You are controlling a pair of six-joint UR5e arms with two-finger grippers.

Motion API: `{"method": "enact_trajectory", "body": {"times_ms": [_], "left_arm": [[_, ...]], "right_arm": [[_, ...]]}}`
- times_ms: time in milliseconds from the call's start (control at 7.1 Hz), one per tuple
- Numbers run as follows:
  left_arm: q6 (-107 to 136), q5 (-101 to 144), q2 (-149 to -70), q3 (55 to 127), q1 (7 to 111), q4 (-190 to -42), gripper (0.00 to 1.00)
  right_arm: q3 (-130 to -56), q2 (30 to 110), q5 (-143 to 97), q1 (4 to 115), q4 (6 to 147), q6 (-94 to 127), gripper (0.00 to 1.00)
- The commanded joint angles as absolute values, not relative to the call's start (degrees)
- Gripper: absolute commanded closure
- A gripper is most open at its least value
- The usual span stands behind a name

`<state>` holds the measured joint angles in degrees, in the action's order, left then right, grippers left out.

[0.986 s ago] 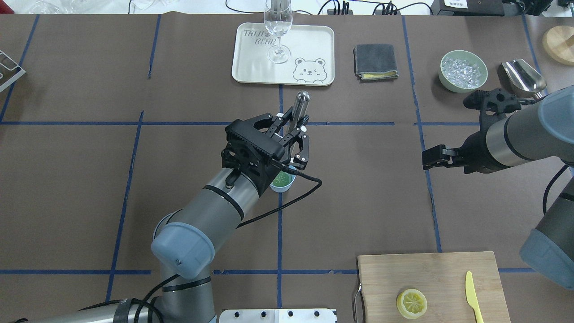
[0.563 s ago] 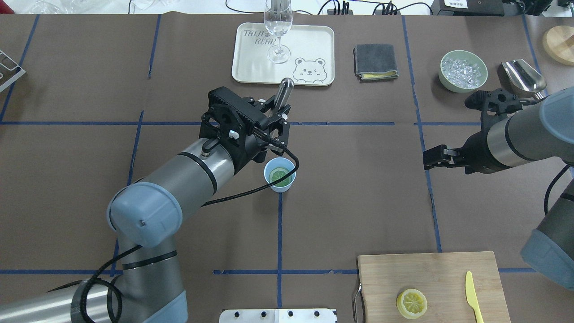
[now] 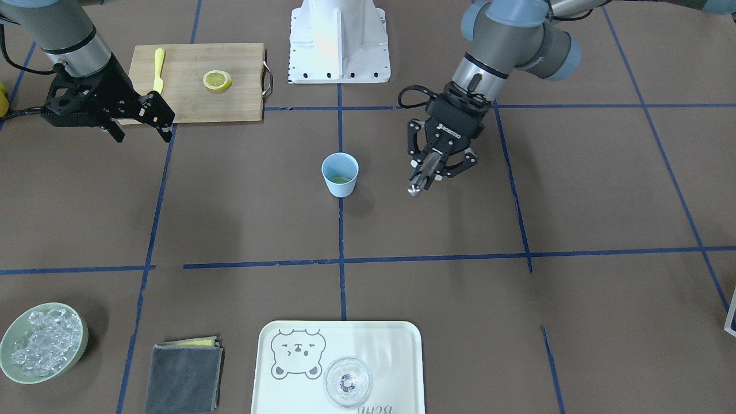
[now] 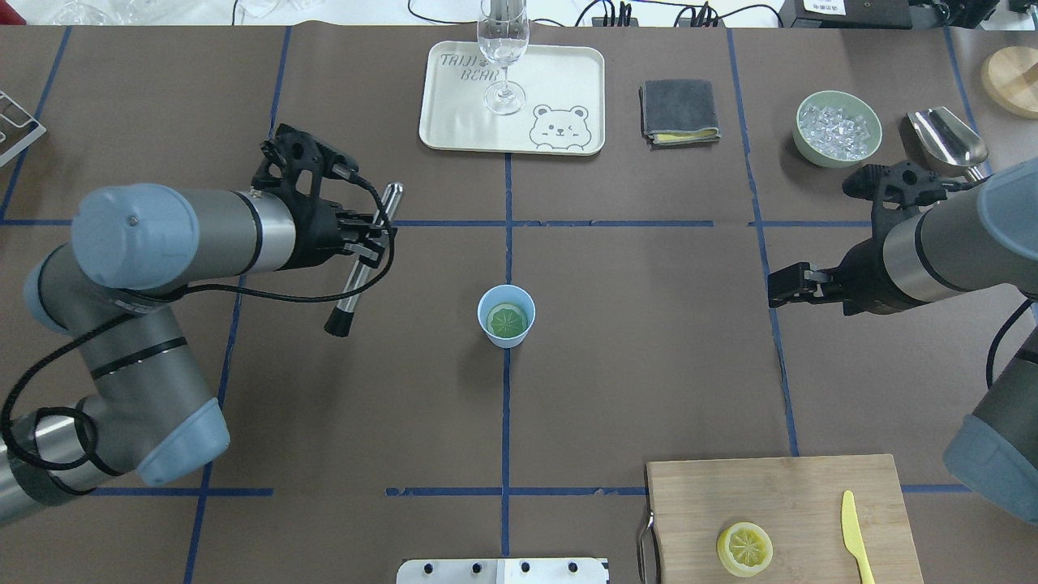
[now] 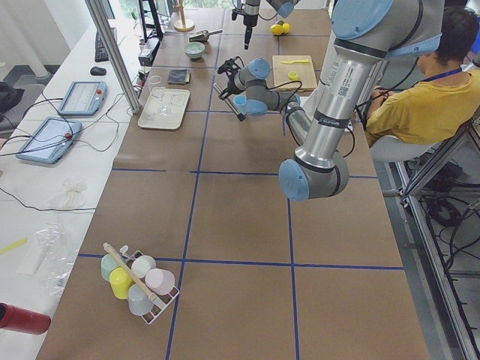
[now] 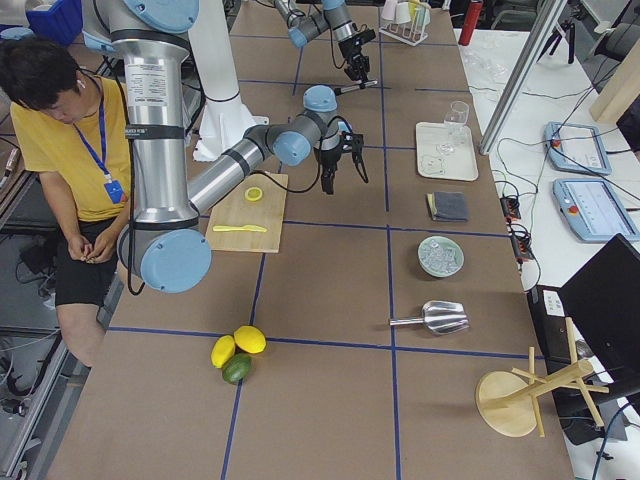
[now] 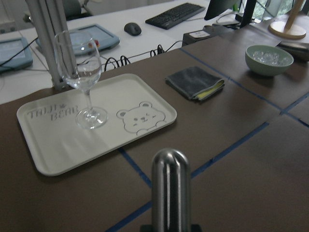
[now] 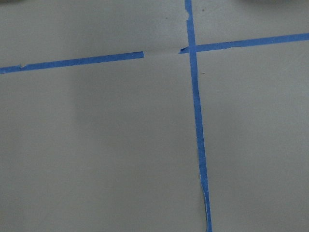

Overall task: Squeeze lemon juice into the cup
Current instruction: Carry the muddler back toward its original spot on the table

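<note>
The light blue cup point(image 4: 507, 342) stands at the table's middle with a green slice inside; it also shows in the front view point(image 3: 341, 190). The half lemon point(image 4: 744, 548) lies cut face up on the wooden cutting board point(image 4: 811, 487), also seen in the front view point(image 3: 217, 80). My left gripper point(image 4: 375, 231) is shut on a metal rod point(image 4: 361, 264), held left of the cup and above the table; the rod's rounded end shows at the lower middle of the left wrist view point(image 7: 170, 188). My right gripper point(image 3: 141, 131) is open and empty, hovering beyond the board.
A yellow knife point(image 4: 855, 535) lies on the board beside the lemon. A tray point(image 4: 559, 81) with a wine glass point(image 4: 503, 49) sits at the far middle. A grey cloth point(image 4: 679, 109), a bowl of ice point(image 4: 838, 128) and a metal scoop point(image 4: 945, 138) lie far right.
My left arm has swung left with the rod, from over the cup to well left of it, uncovering the cup. The right arm has not moved.
</note>
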<state>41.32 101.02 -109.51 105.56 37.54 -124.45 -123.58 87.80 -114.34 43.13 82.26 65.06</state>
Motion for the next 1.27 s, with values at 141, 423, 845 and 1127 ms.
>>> {"method": "enact_trajectory", "body": {"times_ms": [141,423,845,1127], "left_arm": [[42.01,115.56,-92.8,106.69,47.54,-123.4,1.0],[48.55,116.63,-88.78,103.64,49.74,-122.09,1.0],[53.26,116.37,-91.58,96.0,49.31,-117.68,1.0],[53.17,116.37,-91.49,95.63,49.39,-117.6,1.0]], "right_arm": [[-123.49,88.24,-114.26,43.15,82.27,64.69,0.0],[-123.57,88.33,-114.26,43.15,82.27,64.69,0.0],[-123.75,88.33,-114.26,43.15,82.18,65.12,0.0],[-123.75,88.33,-114.17,43.07,82.18,65.3,0.0]]}}
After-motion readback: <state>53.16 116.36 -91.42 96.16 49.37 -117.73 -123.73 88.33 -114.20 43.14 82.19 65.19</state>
